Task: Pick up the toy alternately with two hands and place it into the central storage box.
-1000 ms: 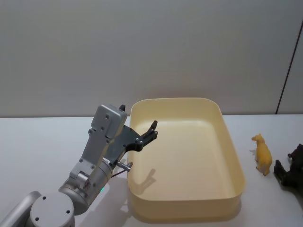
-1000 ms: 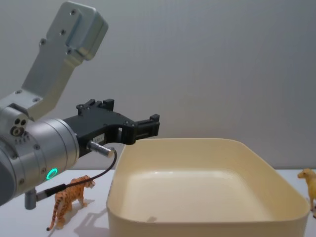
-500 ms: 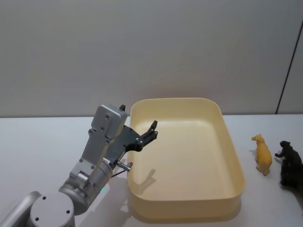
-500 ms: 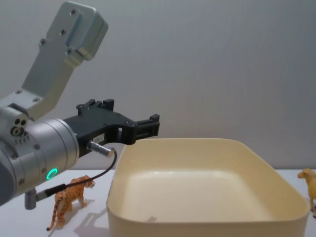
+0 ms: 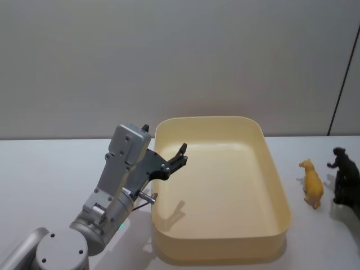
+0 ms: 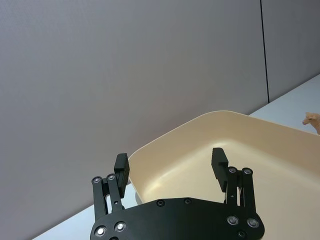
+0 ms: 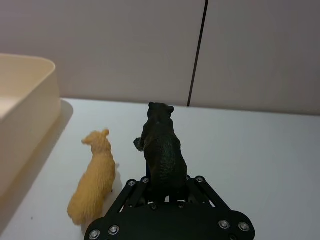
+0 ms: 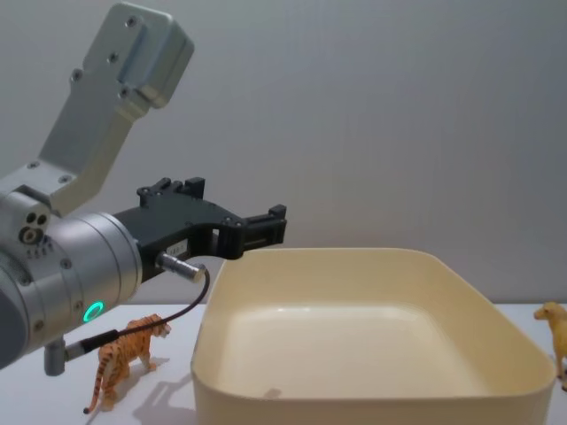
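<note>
A black bear toy sits upright between the fingers of my right gripper, which is shut on it; the bear hangs above the table at the far right of the head view. A yellow animal toy stands between the bear and the cream-yellow storage box. My left gripper hovers open and holds nothing over the box's left rim, and its two fingers stand wide apart in the left wrist view. An orange tiger toy stands on the table left of the box, under my left arm.
The white table runs out on both sides of the box. A grey wall stands behind it. My silver left arm with a green ring light takes up the near left. The box's wall lies beside the yellow toy.
The black bear has risen off the table in my right gripper. My left arm, the box, the tiger and the yellow toy have stayed put.
</note>
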Controlling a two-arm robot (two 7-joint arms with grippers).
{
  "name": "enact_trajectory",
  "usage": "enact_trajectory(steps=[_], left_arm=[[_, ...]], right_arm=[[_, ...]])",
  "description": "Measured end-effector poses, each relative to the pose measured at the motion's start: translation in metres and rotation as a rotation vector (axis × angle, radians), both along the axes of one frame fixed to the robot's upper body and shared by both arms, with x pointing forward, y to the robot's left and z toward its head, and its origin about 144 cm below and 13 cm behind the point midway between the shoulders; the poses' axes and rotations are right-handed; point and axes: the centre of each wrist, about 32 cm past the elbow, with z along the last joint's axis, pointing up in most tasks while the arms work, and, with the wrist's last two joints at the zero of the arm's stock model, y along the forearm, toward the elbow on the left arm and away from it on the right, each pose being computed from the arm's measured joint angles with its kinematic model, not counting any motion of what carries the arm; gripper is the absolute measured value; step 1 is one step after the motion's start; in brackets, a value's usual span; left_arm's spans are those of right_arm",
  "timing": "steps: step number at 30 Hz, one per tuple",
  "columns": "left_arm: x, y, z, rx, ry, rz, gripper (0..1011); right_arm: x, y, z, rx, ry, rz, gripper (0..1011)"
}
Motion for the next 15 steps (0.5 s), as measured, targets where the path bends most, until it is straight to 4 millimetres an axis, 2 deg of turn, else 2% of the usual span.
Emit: enact_trajectory(steps=[15], left_arm=[[0.0, 0.0, 0.0, 0.0, 0.0, 0.0, 1001]], right_arm=[[0.013, 0.001, 0.027, 0.017, -0.171, 0.079, 169]])
